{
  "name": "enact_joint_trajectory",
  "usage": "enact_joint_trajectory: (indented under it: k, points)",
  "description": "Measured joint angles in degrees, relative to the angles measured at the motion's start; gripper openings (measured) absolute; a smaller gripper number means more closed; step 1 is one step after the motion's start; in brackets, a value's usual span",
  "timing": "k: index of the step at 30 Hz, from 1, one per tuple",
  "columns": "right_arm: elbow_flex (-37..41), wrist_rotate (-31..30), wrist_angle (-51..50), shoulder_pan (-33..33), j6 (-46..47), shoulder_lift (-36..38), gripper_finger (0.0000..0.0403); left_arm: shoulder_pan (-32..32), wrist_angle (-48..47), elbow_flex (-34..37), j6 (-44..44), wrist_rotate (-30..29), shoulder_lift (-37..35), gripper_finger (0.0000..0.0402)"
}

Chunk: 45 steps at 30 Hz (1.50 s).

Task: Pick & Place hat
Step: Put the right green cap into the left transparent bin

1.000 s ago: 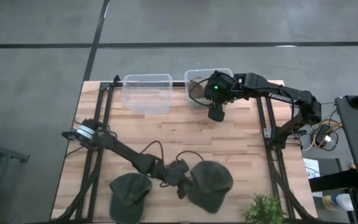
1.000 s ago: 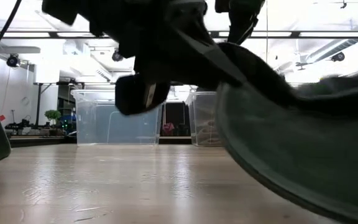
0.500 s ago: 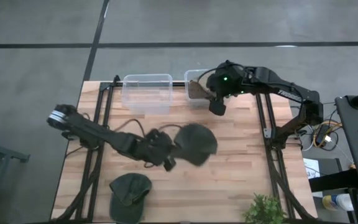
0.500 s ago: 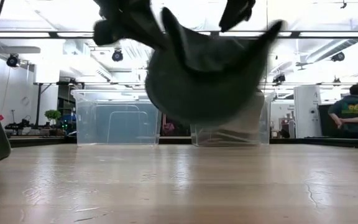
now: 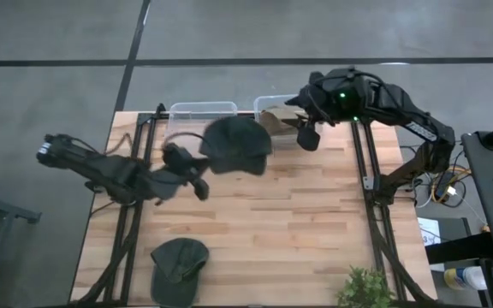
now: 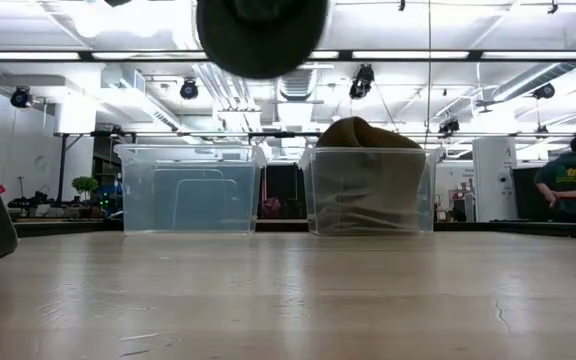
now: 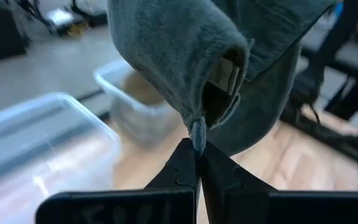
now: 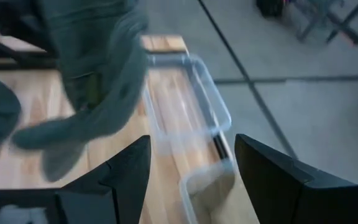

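A dark green hat (image 5: 234, 145) is in the air beside the left clear bin (image 5: 202, 120), held by my left gripper (image 5: 204, 171), which is shut on it. In the low view the hat (image 6: 261, 35) hangs high above the table. A second green hat (image 5: 178, 261) lies flat on the table's near left part. A brown hat (image 6: 368, 150) sits in the right clear bin (image 5: 272, 115). My right gripper (image 5: 306, 137) is open and hovers over that bin; its wrist view shows the fingers wide apart (image 8: 191, 180). My left gripper pinches a small bunched tip of the hat's edge (image 7: 197, 134) between its two shut fingertips (image 7: 185, 165), beside the hat's opening with the inner label. The fingers point level toward the table's far right. The hat is lifted clear of the table and spreads out beyond the fingertips.
Both clear bins stand side by side at the table's far edge; the left one (image 6: 188, 190) holds nothing that shows. A potted plant (image 5: 365, 287) stands at the near right corner. Bare wood lies across the table's middle. A person (image 6: 568, 180) stands in the room behind.
My left gripper has swung the green hat from the table's near right part, up and toward the far left, to beside the left bin; the hat is lifted clear and high. My right gripper has drawn back a little toward the far right edge.
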State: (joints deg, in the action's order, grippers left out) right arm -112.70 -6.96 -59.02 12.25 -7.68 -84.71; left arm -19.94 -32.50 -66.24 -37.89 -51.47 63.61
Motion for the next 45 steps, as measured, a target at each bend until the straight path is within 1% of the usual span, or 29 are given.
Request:
enact_joint_trajectory:
  k: [4, 8, 14, 17, 20, 26, 29, 31, 35, 41, 45]
  points:
    - [-0.3, 0.0, 4.4, -1.6, -1.4, 0.0, 0.0226, 0.0, 1.2, 0.0, 1.9, -4.6, -4.4, 0.0003]
    - [0.2, 0.0, 7.6, -3.4, -2.9, -0.7, 0.0226, 0.0, 4.9, 0.0, 7.0, -7.7, -7.6, 0.0003]
    - [3.3, -0.1, 16.9, -5.1, -4.4, -2.8, 0.0226, 0.0, 16.6, 0.0, 19.3, -8.6, -10.4, 0.0003]
    - [4.5, -0.1, 21.4, -5.9, -6.5, -3.6, 0.0226, 0.0, 20.5, 0.0, 24.3, -8.8, -11.0, 0.0003]
    - [5.2, -0.5, 24.7, -6.5, -8.4, -4.4, 0.0226, 0.0, 21.6, 0.0, 26.8, -10.0, -11.6, 0.0003]
    - [5.7, -0.6, 27.3, -6.7, -11.0, -5.0, 0.0226, 0.0, 21.0, 0.0, 30.3, -13.4, -13.7, 0.0003]
    - [6.0, -0.6, 27.9, -6.7, -11.3, -5.0, 0.0226, 0.0, 20.9, -0.2, 34.6, -17.6, -14.8, 0.0003]
    - [6.0, -0.6, 27.9, -6.7, -11.4, -5.0, 0.0226, 0.0, 20.9, -0.2, 35.4, -18.2, -16.0, 0.0003]
    - [6.7, -0.6, 31.0, -6.7, -11.8, -5.1, 0.0226, 0.0, 21.2, -0.2, 34.8, -16.4, -17.2, 0.0003]
    - [7.7, -0.6, 38.4, -6.7, -12.0, -6.2, 0.0226, 0.0, 21.1, -0.2, 34.7, -16.3, -16.2, 0.0003]
    - [7.7, -0.6, 41.5, -6.6, -12.3, -7.9, 0.0226, 0.0, 21.0, 0.0, 34.7, -15.7, -14.9, 0.0003]
